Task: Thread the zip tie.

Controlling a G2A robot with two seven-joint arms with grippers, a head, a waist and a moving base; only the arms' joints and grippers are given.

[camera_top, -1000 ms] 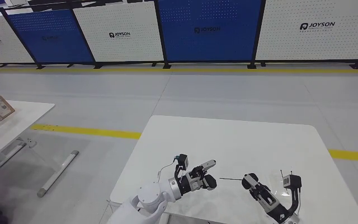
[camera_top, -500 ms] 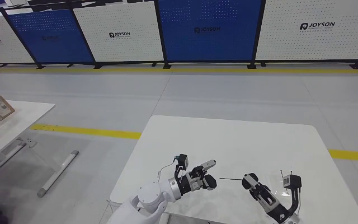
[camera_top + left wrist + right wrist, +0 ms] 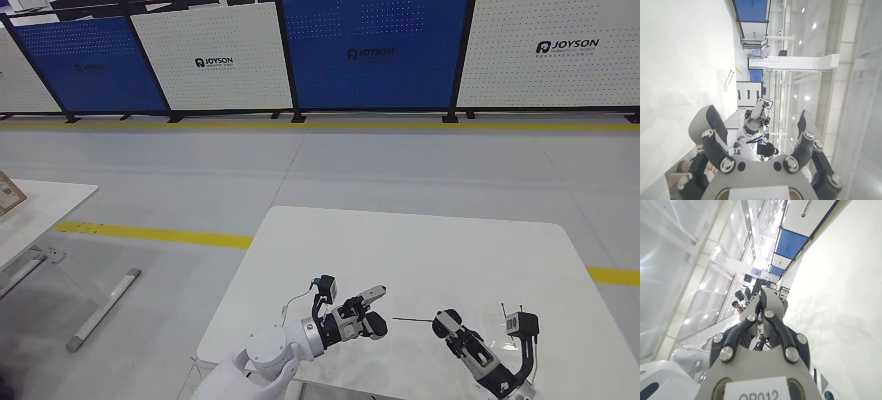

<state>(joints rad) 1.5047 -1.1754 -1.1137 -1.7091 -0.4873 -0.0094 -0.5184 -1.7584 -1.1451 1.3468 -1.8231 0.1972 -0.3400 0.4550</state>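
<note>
Two grippers are hanging close to the near edge of the white table (image 3: 420,250), and most of the tabletop is lying open beyond them, out to the far edge and both far corners. The left gripper (image 3: 377,309) is sitting well to the right of the near-left corner. Its fingers are spread wide with nothing between them, and in its own wrist view the left gripper (image 3: 757,111) is showing the same broad gap. The right gripper (image 3: 443,321) is sitting to its right along the near edge, with its fingers pressed together. A thin black zip tie (image 3: 412,320) is sticking out of its tip, apparently pinched there. The tie is pointing left toward the open gripper, and its free end is stopping just short of the left fingers. From its wrist camera the right gripper (image 3: 762,294) is showing both pads meeting at the tip, though the tie itself is hidden behind them. Two spare ties (image 3: 728,79) are lying side by side on the table farther right, apart from both grippers. The tabletop is looking plain and matte. Beyond it, pale floor with a yellow line (image 3: 150,235) is running to a row of blue and white panels (image 3: 375,55), and a second table (image 3: 40,210) is standing off to the left.
</note>
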